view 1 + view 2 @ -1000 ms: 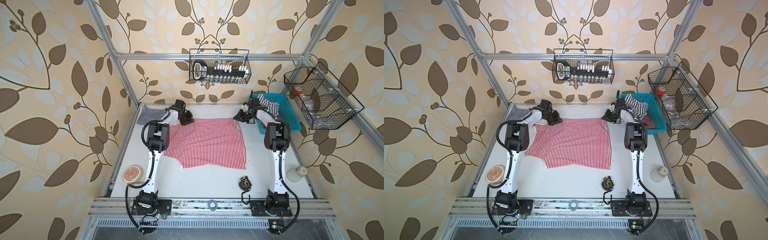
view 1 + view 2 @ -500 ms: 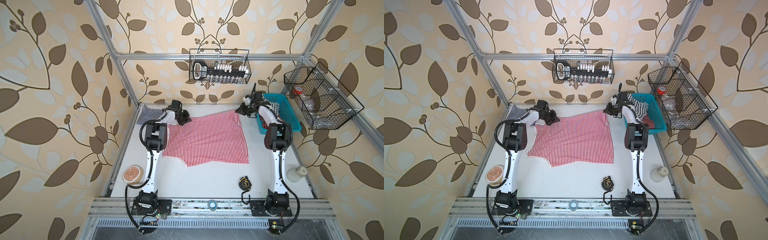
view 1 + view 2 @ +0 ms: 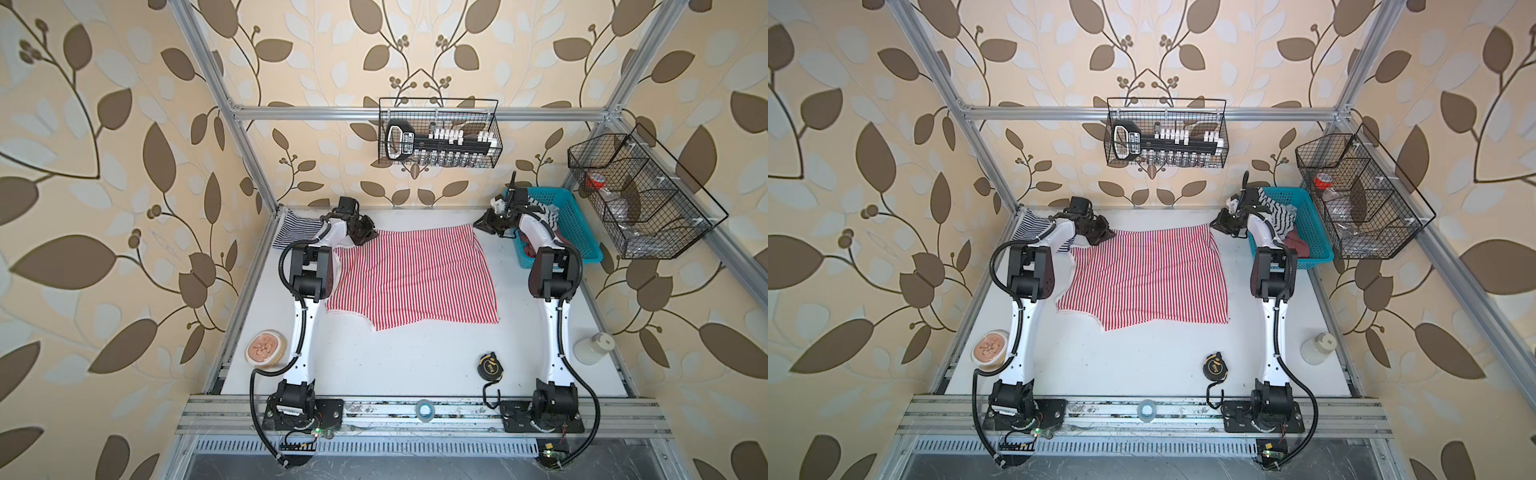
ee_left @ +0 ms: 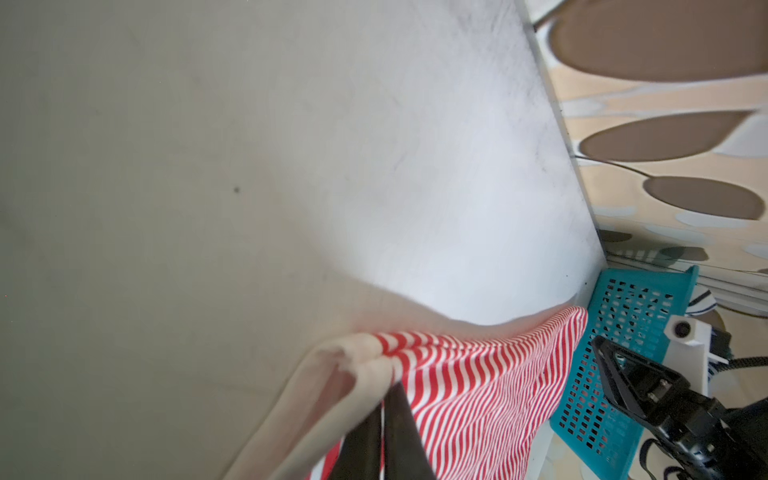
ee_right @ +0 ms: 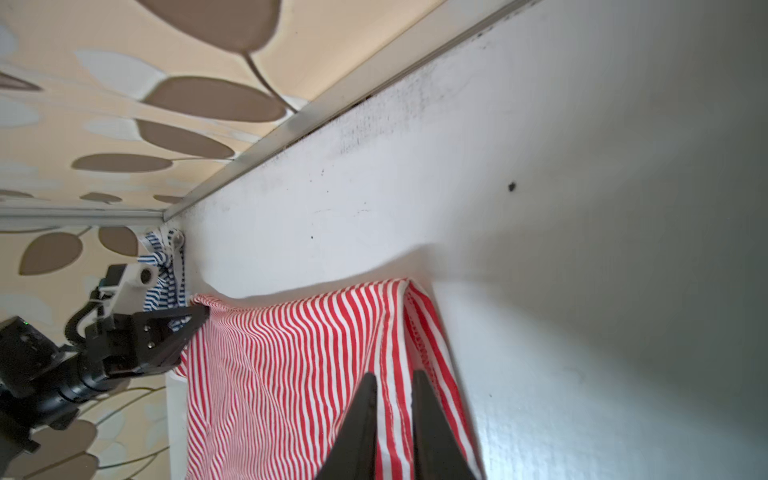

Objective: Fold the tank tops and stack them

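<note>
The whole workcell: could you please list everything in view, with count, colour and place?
red-and-white tank top: one, red-white striped, spread mid-table
navy-and-white tank top: one, navy-white striped, far left corner
plastic basket: one, teal, far right, holding clothes
back wire basket: one, black, back rail
side wire basket: one, black, right frame
tape measure: one, black-yellow, front right
round tub: one, pinkish, front left edge
bottle: one, white, right edge
tape roll: one, pale, front rail
table: one, white, under all
left gripper: one, black, red-and-white tank top's far left corner
right gripper: one, black, red-and-white tank top's far right corner
</note>
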Controlling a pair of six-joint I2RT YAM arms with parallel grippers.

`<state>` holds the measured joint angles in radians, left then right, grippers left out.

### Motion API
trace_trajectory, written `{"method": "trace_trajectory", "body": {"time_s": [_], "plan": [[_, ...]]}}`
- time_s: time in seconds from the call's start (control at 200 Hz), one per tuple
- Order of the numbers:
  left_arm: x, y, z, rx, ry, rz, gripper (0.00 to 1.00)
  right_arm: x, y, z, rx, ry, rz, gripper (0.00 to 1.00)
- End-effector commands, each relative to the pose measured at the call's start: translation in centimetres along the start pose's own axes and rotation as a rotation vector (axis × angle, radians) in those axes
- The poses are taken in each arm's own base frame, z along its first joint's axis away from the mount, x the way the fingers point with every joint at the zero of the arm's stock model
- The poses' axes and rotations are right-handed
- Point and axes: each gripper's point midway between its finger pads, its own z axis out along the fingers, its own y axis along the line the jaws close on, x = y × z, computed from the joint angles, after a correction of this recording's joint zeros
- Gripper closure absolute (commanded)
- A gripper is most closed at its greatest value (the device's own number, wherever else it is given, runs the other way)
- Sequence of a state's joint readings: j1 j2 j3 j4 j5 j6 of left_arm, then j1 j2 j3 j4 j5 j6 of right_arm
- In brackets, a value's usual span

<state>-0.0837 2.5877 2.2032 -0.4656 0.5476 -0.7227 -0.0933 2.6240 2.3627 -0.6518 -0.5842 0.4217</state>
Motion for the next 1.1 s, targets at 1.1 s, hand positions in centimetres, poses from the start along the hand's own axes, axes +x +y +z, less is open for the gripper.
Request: {"method": "trace_trajectory", "body": {"time_s": [1.1], "plan": [[31.6, 8.5, -21.7, -0.475, 0.364, 0.237, 0.59, 31.5, -2.2, -18.3, 0.482, 0.236, -0.117, 0.68]]}}
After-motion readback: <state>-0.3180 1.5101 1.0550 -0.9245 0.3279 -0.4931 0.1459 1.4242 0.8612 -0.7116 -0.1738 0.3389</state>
